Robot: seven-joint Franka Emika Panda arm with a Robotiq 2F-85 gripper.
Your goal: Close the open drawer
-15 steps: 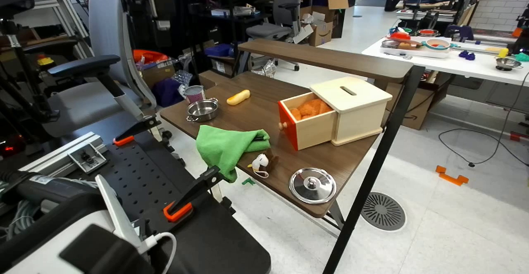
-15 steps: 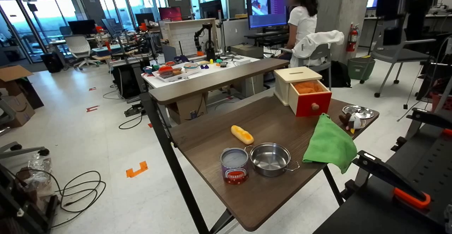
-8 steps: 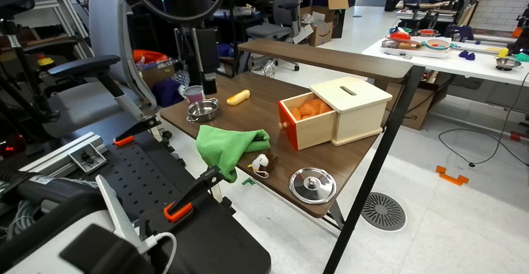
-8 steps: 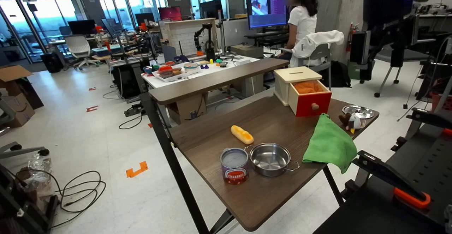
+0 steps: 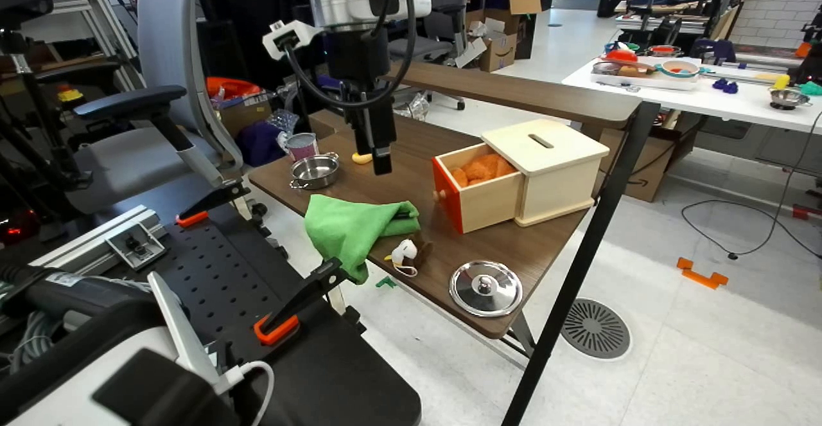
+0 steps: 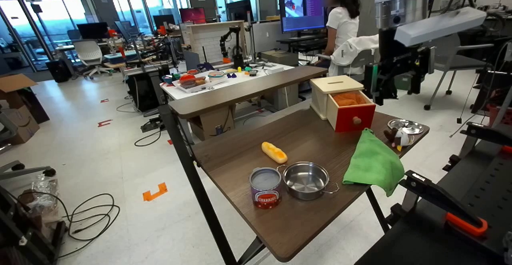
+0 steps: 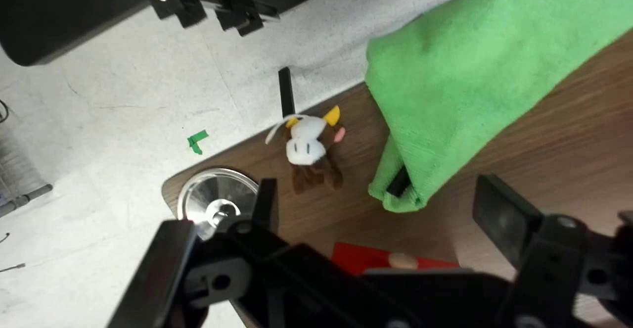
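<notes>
The drawer stands pulled out of the pale wood cabinet (image 5: 559, 172). Its red-orange front (image 5: 449, 198) has a round wooden knob, and orange soft-looking stuff (image 5: 485, 168) shows inside. In an exterior view the drawer front (image 6: 348, 119) faces the camera, below the cabinet lid (image 6: 336, 82). My gripper (image 5: 381, 164) hangs above the table, in front of the drawer and apart from it; it also shows in the other exterior view (image 6: 396, 91). In the wrist view my gripper (image 7: 378, 194) is wide open and empty. The drawer front (image 7: 353, 257) shows partly there, hidden below by the gripper body.
A green cloth (image 6: 372, 163) hangs over the table edge in front of the drawer. Beside it lie a small plush toy (image 7: 309, 145) and a metal lid (image 5: 486, 288). A pot (image 6: 306, 180), a cherries can (image 6: 266, 189) and a bread piece (image 6: 274, 152) stand further off. A raised shelf (image 5: 507, 92) runs along the table.
My arm has come down into both exterior views and moved toward the drawer and over the table. The drawer, cloth and other objects have not moved.
</notes>
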